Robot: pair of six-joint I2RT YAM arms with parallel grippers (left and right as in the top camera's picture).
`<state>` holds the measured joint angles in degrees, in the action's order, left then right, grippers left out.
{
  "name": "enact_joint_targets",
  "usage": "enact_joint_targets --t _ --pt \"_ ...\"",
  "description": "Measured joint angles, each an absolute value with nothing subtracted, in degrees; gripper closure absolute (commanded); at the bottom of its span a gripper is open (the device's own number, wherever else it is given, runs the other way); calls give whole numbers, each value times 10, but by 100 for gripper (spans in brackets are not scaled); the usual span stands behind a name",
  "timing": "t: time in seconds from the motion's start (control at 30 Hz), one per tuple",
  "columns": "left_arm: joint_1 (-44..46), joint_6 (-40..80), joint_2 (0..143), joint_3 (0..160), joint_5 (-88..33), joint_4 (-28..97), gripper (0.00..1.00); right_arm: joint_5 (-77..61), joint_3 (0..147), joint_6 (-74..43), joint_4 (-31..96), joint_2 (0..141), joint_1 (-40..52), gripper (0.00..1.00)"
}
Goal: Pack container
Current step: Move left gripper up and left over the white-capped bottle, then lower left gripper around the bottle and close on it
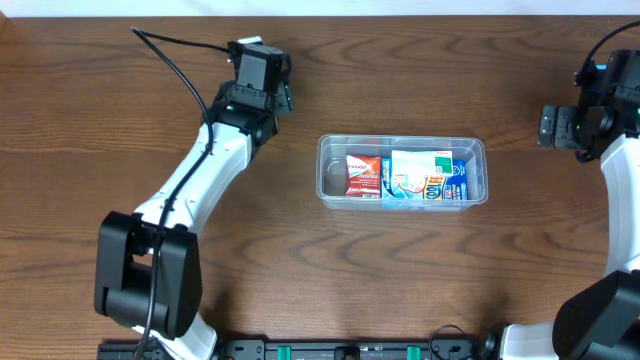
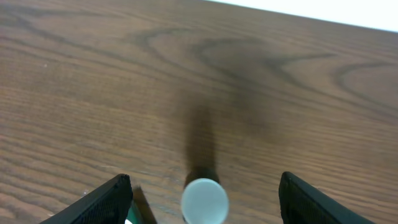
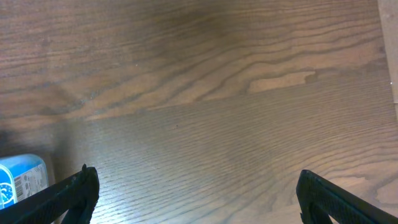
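The clear container (image 1: 331, 170) sits mid-table and holds a red packet (image 1: 363, 175), a white and green box (image 1: 421, 163) and a blue printed box (image 1: 432, 189). My left gripper (image 1: 285, 96) is at the back left, well away from the container. In the left wrist view it (image 2: 205, 178) is open well above the wood, with a small pale round object (image 2: 204, 200) standing between the fingers, untouched. My right gripper (image 1: 548, 126) is at the far right; in the right wrist view it (image 3: 198, 173) is open and empty.
A blue and white package with a barcode (image 3: 22, 177) lies at the lower left of the right wrist view, outside the fingers. The table's edge (image 3: 388, 56) shows at that view's right. A pale wall runs behind the table's back edge (image 2: 311, 9).
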<state>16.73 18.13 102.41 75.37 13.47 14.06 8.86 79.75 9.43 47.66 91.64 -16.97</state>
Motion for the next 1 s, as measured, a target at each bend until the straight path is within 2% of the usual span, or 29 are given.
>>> enact_joint_targets --t 1.0 --pt "155 181 1063 754 98 165 25 89 797 94 477 916 -170 1"
